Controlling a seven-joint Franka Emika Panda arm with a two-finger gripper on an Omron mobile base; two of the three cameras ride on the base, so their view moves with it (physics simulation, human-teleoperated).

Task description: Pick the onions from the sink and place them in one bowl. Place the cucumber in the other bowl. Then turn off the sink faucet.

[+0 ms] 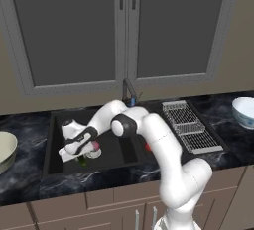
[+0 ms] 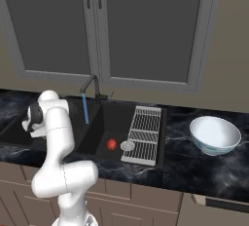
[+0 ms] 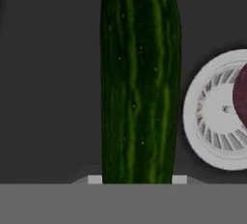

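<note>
My gripper (image 1: 79, 155) is down in the left basin of the black sink (image 1: 53, 144), shut on the dark green cucumber (image 1: 82, 161). In the hand view the cucumber (image 3: 140, 78) runs straight up from between the fingertips. The dull pinkish-red onion (image 1: 95, 147) lies right beside the hand, and its edge (image 3: 242, 92) overlaps the white drain (image 3: 212, 117). The red-orange onion (image 2: 112, 144) rests in the right basin next to that basin's drain (image 2: 127, 145). The white-bluish bowl (image 2: 215, 135) stands on the counter at the right. The cream bowl (image 1: 5, 148) sits at the far left.
The faucet (image 2: 91, 84) behind the sink runs a blue stream of water (image 2: 85, 109). A wire dish rack (image 2: 144, 133) lies over the sink's right side. A grey-framed window is above the black marble counter (image 1: 20, 125).
</note>
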